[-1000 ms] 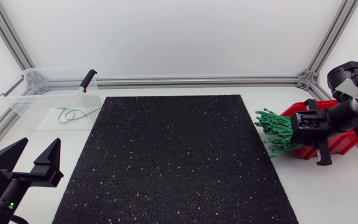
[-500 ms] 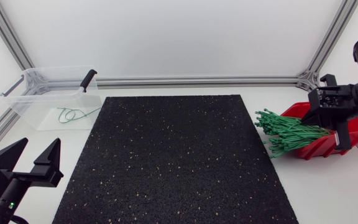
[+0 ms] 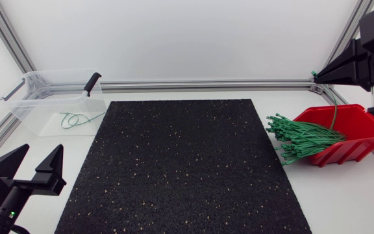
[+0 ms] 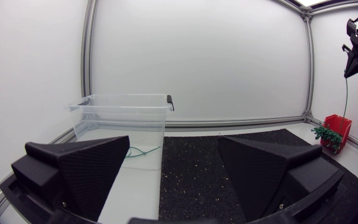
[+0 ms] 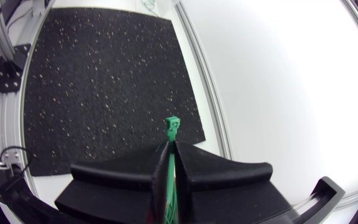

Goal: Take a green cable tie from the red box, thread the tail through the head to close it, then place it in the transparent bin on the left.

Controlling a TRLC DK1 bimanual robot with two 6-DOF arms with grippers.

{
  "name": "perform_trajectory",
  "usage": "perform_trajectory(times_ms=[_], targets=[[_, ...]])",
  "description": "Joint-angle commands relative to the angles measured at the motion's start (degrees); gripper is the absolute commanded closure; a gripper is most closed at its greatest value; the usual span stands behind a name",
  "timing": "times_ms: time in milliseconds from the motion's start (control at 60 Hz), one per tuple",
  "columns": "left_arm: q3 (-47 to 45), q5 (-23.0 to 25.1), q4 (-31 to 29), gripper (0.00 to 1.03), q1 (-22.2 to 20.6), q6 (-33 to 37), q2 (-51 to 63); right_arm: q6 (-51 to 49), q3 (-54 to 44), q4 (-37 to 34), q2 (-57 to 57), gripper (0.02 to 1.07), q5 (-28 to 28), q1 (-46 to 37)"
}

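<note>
Right gripper (image 3: 317,76): jaws pinch the tie (image 5: 171,124), high above the red box (image 3: 362,127); the head sits just past the jaw tips.
Long axis: near vertical, tail hanging toward the box.
Left gripper (image 3: 42,153): jaws spread, empty, near the bin (image 3: 28,114), well apart from the tie.
Next: likely the right carries the tie over the mat toward the left.

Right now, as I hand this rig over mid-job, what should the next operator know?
Left pincer: open, empty, low beside the black mat.
Right pincer: shut on one green cable tie, high above the red box. The head pokes past the fingertips and the tail hangs toward the box.
Spare ties spill from the box.
Transparent bin: holds one looped green tie.
Done: a tie is picked.
Left: thread tail through head, then drop it in the bin.
</note>
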Motion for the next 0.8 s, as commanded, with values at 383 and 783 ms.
perform_trajectory(times_ms=[383,783], targets=[[-2.3,-0.1,-0.2,0.04,-0.8,0.7,-0.4,16.1,4.9,-10.9,5.8,1.01,-19.6,15.1],[-2.4,-0.1,0.4,0.04,0.0,0.4,-0.4,17.5,3.6,-11.8,16.5,1.01,-33.8,21.3]])
